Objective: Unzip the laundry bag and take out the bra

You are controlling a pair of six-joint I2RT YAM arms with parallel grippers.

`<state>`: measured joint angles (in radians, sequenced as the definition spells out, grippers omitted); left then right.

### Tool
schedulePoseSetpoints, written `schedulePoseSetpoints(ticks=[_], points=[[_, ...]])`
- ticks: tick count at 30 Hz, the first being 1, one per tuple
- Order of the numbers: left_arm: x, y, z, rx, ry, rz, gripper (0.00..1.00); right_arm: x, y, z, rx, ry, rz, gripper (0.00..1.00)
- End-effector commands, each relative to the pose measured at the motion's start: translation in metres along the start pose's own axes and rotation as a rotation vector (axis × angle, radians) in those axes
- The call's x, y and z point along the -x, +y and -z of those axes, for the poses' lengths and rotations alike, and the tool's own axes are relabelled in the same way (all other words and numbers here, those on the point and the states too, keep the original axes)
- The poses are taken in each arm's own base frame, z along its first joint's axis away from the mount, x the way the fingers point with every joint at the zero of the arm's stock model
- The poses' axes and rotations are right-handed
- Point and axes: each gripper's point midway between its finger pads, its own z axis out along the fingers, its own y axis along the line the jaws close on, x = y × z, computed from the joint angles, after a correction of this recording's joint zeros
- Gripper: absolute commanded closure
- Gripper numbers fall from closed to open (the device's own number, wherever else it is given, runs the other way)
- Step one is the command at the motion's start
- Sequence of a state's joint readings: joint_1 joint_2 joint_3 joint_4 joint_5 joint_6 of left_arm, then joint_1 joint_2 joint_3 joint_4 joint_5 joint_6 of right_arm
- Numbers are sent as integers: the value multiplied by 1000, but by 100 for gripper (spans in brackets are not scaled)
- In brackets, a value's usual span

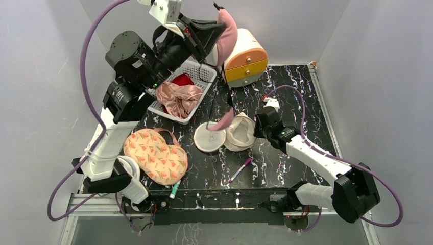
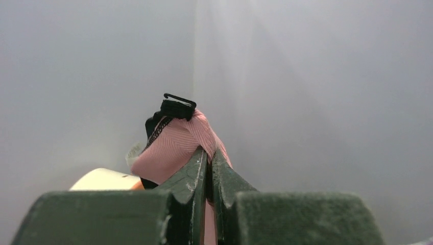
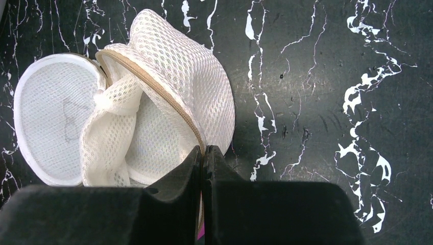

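Observation:
The laundry bag [image 1: 241, 133] lies unzipped mid-table, its flat lid [image 1: 208, 139] folded open to the left. In the right wrist view the mesh bag [image 3: 168, 76] gapes, its tan zip running to my right gripper [image 3: 205, 149], which is shut on the zip rim. That gripper [image 1: 257, 130] sits at the bag's right edge. My left gripper [image 1: 220, 23] is raised high at the back, shut on the pink bra [image 1: 228, 35]. The bra hangs down by a dark strap, and its lower pink end [image 1: 223, 122] is just above the bag. The left wrist view shows pink fabric [image 2: 176, 145] with a black hook, pinched in the left gripper [image 2: 209, 153].
A white lattice basket [image 1: 207, 71] holding pink satin and red cloth stands back left. A cream and orange drawer box [image 1: 246, 58] is behind the bag. A peach floral padded piece [image 1: 155, 155] lies front left. A purple pen [image 1: 240, 170] and a green marker [image 1: 174, 190] lie near the front edge.

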<state>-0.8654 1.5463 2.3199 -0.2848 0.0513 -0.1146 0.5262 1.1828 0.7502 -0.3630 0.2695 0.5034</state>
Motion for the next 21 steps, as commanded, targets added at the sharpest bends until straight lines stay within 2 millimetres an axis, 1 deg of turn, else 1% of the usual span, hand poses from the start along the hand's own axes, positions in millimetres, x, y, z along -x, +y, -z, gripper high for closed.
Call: schedulePoseSetpoints(ticks=[1,3,6,8,10,13,17,21], points=[[3,56,-10,266,-21,-187,100,36,8,7,13,-111,-41,100],[-5,84,-13,392,0,-276,100,38,7,8,10,-118,-39,100],[-2,112,-17,482,-1,-362,100,37,4,10,-2,-122,-33,100],[2,136,-19,533,-11,-380,100,37,2,10,-8,-123,-29,100],[7,164,-15,595,-27,-390,100,38,2,10,-10,-123,-30,100],[5,202,-9,670,-39,-376,100,39,4,11,-4,-125,-29,100],[-13,232,-11,676,-21,-317,100,40,7,10,4,-123,-31,100],[-49,266,-10,701,62,-259,100,39,7,9,5,-117,-29,100]])
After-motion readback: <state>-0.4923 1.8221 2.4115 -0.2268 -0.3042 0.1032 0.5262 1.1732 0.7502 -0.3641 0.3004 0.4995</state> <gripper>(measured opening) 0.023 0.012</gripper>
